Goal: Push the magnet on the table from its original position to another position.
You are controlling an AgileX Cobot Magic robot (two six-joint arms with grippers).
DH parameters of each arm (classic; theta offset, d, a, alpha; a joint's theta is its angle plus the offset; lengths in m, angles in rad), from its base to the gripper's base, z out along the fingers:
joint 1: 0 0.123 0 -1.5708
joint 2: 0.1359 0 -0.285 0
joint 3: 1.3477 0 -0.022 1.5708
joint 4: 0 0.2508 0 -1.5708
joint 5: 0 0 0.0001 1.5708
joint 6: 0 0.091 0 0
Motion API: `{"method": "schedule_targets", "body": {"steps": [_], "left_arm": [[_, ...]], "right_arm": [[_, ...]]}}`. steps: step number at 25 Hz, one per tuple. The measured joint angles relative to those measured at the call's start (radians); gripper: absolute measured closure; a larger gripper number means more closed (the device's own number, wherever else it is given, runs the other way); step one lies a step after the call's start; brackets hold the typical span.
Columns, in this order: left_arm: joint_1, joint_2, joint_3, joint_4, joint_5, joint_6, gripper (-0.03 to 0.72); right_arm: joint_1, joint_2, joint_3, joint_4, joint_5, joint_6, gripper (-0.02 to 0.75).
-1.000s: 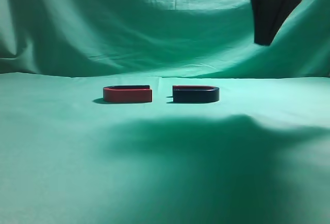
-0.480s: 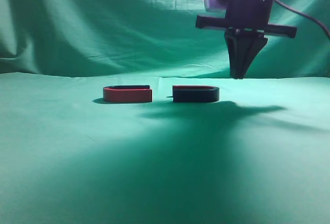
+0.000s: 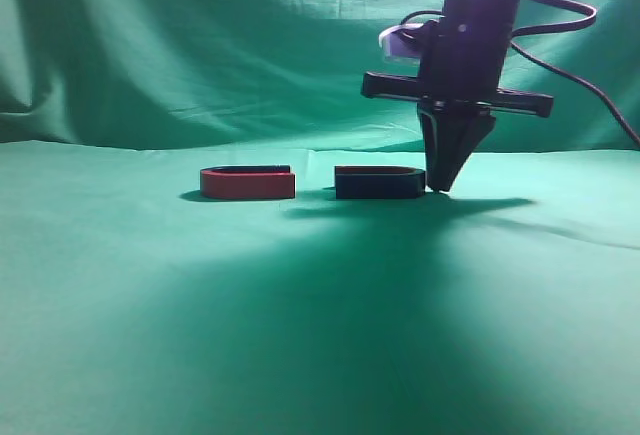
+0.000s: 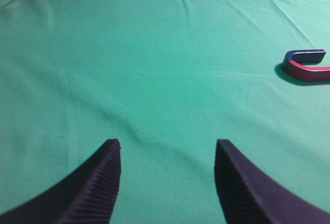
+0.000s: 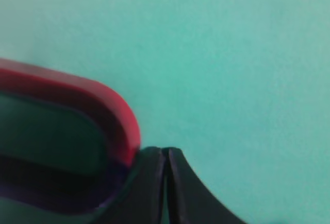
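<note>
Two U-shaped magnets lie on the green cloth in the exterior view: a red-sided one [image 3: 247, 183] on the left and a dark-sided one with a red top [image 3: 379, 182] on the right. My right gripper [image 3: 438, 187] is shut and empty, its tip down at the cloth against the right curved end of the dark magnet. In the right wrist view the shut fingertips [image 5: 166, 154] touch the magnet's red and dark curve [image 5: 111, 118]. My left gripper [image 4: 167, 149] is open and empty over bare cloth; a magnet [image 4: 305, 65] lies far right of it.
Green cloth [image 3: 320, 315] covers the table and hangs as a backdrop [image 3: 200, 45]. The right arm's black cable [image 3: 580, 65] loops at the upper right. The left arm is out of the exterior view.
My right gripper has come down from the upper right and moved left, from above the table to the cloth beside the dark magnet's right end. The magnets have not moved.
</note>
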Motion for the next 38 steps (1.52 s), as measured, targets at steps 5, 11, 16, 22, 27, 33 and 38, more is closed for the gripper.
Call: {"method": "schedule_targets", "body": {"steps": [5, 11, 16, 22, 27, 33, 38], "left_arm": [[0.000, 0.000, 0.000, 0.000, 0.000, 0.000, 0.316], [0.000, 0.000, 0.000, 0.000, 0.000, 0.000, 0.316], [0.000, 0.000, 0.000, 0.000, 0.000, 0.000, 0.316], [0.000, 0.000, 0.000, 0.000, 0.000, 0.000, 0.316], [0.000, 0.000, 0.000, 0.000, 0.000, 0.000, 0.316], [0.000, 0.000, 0.000, 0.000, 0.000, 0.000, 0.316], [0.000, 0.000, 0.000, 0.000, 0.000, 0.000, 0.316]], "right_arm": [[0.030, 0.001, 0.000, 0.014, -0.051, 0.000, 0.738], [0.067, 0.001, 0.000, 0.031, -0.097, 0.000, 0.738], [0.070, 0.001, -0.003, 0.031, -0.088, 0.000, 0.738], [0.070, 0.001, -0.143, -0.025, 0.133, 0.000, 0.738], [0.070, -0.010, -0.306, -0.059, 0.223, 0.012, 0.738], [0.070, -0.157, -0.303, -0.060, 0.242, 0.024, 0.738], [0.070, -0.376, -0.156, -0.060, 0.248, 0.026, 0.738]]}}
